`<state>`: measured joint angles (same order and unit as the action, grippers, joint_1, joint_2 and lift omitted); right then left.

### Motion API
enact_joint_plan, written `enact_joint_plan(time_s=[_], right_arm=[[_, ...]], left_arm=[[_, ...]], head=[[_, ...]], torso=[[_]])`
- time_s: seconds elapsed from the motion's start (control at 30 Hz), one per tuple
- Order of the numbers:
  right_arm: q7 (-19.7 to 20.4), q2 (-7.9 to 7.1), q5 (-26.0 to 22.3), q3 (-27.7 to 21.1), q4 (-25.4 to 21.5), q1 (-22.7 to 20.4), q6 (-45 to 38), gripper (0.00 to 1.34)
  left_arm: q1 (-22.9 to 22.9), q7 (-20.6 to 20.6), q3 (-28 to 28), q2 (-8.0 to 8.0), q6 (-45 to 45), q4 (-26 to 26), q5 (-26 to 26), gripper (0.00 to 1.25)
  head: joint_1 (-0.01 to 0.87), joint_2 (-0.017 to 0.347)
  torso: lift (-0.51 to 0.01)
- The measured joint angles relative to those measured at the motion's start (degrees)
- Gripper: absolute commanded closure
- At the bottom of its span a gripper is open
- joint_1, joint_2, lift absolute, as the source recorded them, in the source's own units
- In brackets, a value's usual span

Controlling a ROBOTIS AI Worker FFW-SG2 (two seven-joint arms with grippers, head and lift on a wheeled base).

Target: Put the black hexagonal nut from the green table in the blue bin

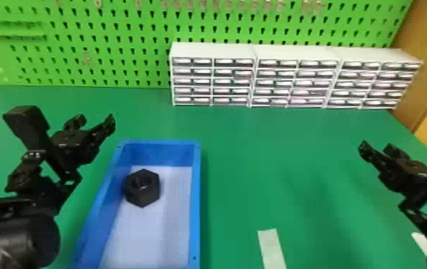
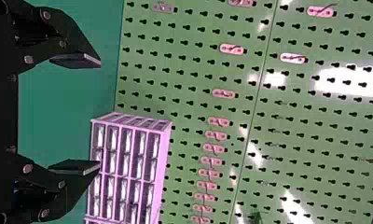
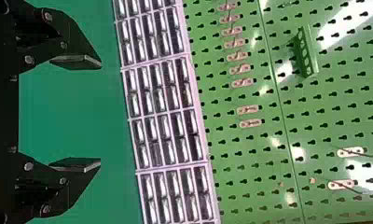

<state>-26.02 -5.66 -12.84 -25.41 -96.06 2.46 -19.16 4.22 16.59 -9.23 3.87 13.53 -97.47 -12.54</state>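
Head view has the left tool raised to the left of the blue bin, near its far left corner, and the right tool well apart to the bin's right. In the left wrist view the left tool has its fingers spread wide, with green worktop seen through the gap; the right wrist view gives the right tool the same wide spread. The black hexagonal nut lies inside the bin, hole upward, toward the left wall and nearer the far end; whether it touches that wall I cannot tell. Beyond the bin, to the right, a white drawer unit stands against the green pegboard. A pale strip lies right of the bin, cut off by the bottom edge, as is the bin's near end. The left arm hides some worktop left of the bin. Small hooks high on the pegboard are blurred.
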Motion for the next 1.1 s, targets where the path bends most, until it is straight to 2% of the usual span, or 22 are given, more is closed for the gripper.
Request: enact_joint_plan(time_s=[1.1], right_arm=[[0.00,0.21,-0.06,0.17,0.18,0.27,0.00,0.52]], left_arm=[[0.10,0.01,0.09,0.02,0.00,0.00,-0.20,0.48]], head=[[0.691,0.009]], torso=[[-0.097]])
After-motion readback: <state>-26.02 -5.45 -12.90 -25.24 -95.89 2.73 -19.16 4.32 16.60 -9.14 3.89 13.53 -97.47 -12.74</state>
